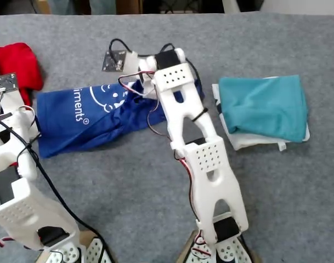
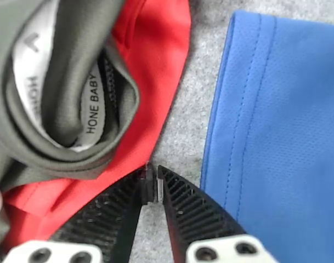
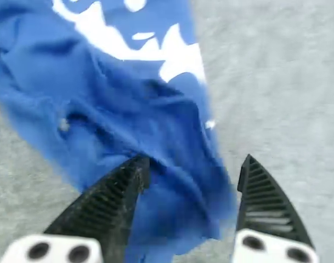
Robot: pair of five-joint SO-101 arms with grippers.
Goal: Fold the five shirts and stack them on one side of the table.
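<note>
- Left hand (image 2: 153, 185): your left hand is closed, jaws pressed together with nothing visible between them. The tips sit over a bare strip of the table (image 2: 191, 118), right at the edge of the red shirt (image 2: 161, 55).
- Right hand (image 3: 194, 163): your right hand is spread wide. A rumpled end of the blue shirt (image 3: 128, 109) lies between the two jaws, which stand on either side of it and do not pinch it.
- Blue shirt: it lies across the left-middle of the table, flattened but creased, with the white print facing up. One end runs under your right arm's wrist and the other reaches close to your left arm.
- Red shirt: it is bunched at the far left corner of the table. It sits near the blue shirt but apart from it, with grey table showing between them.
- Olive shirt (image 2: 62, 82): it is crumpled on top of the red shirt, with the inside of the collar and its label turned up.
- Teal shirt (image 1: 262, 107): it is folded on the right side of the table and rests on the white shirt (image 1: 249, 139).
- White shirt: it is folded under the teal one, with its edges showing along the near and inner sides.
- Stack: the pile on the right holds two shirts. The blue, red and olive shirts are unfolded.
</note>
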